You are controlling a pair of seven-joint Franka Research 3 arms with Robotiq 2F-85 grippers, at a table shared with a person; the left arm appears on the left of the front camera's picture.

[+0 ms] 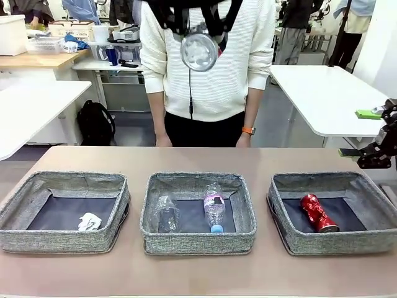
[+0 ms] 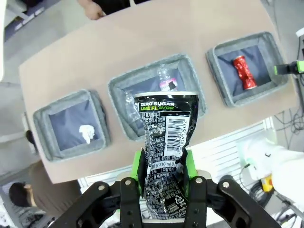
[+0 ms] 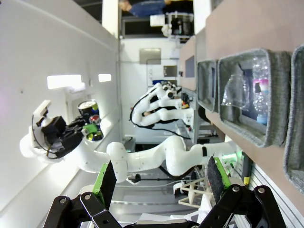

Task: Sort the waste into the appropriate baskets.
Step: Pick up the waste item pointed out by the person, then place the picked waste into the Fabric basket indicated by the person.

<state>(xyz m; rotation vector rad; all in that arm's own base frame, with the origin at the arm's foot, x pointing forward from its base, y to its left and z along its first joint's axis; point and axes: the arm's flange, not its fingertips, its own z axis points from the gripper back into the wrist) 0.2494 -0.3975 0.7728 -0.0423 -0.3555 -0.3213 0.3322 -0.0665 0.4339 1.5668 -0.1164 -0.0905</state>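
Brown counter (image 1: 198, 158) carries three grey baskets in row, person standing at far side. Left gripper (image 2: 164, 173) high above counter, clamped on crushed dark can (image 2: 164, 142), baskets far below it. Beneath gripper: middle basket (image 2: 118, 95) with clear cup (image 1: 166, 214) and bottle (image 1: 214, 208); left basket (image 1: 12, 214) with paper ball (image 1: 90, 221); right basket (image 1: 285, 236) with red can (image 1: 318, 212). Right gripper (image 3: 159, 183) empty, jaws wide apart, off counter's edge beside right basket.
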